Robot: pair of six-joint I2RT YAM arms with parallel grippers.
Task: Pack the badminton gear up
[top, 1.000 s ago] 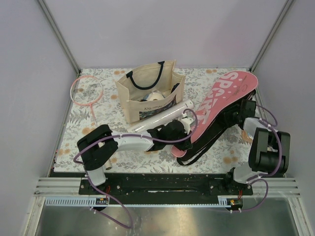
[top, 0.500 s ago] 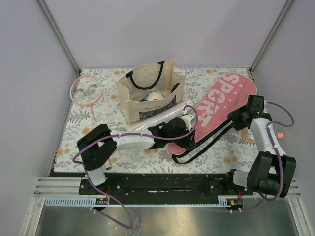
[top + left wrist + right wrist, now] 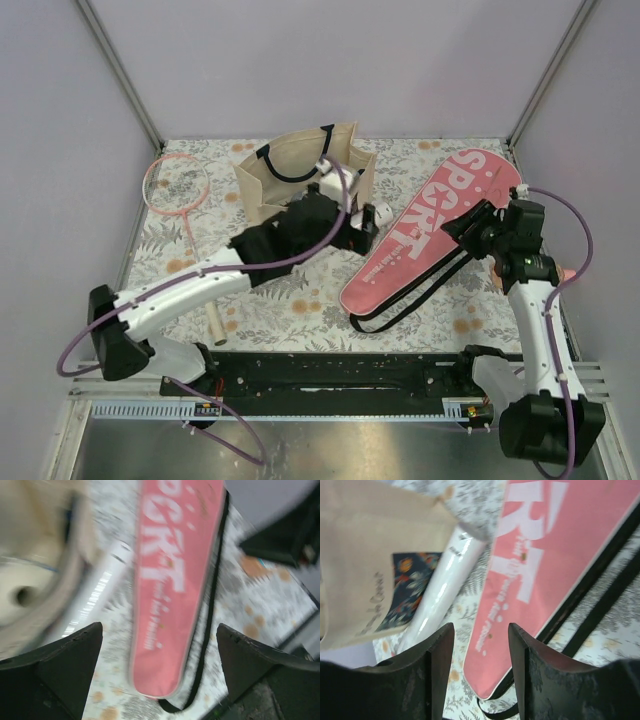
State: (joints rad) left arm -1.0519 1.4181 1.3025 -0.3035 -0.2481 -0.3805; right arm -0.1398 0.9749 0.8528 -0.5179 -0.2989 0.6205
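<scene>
Pink cover (image 3: 432,228) lies flat on the table (image 3: 300,310), "SPORT" side up, with its black strap (image 3: 420,292) looped along its near edge.

- Left out: one racket (image 3: 176,186) lies well to the cover's left, beyond the tote bag (image 3: 300,152). The white tube (image 3: 445,580) lies just beside the cover's left edge, against the tote.
- No second racket or shuttlecock is seen. I cannot tell whether the cover has anything inside it.
- Judgement: early to middle. The loose racket and the tube are both unpacked.

Tools
- Left gripper (image 3: 157,630): jaws spread wide and holding nothing, hanging over the cover's narrow end and the tube.
- Right gripper (image 3: 480,627): jaws partly apart with nothing between them, at the cover's right edge in the overhead view.

Views
- Overhead alone shows the racket; neither wrist camera reaches it.
- Right wrist shows most of the tube's length and the tote's printed face. From overhead the left arm covers all but the tube's end.
- Left wrist is motion-blurred; the pale round shape in the tote cannot be identified.
</scene>
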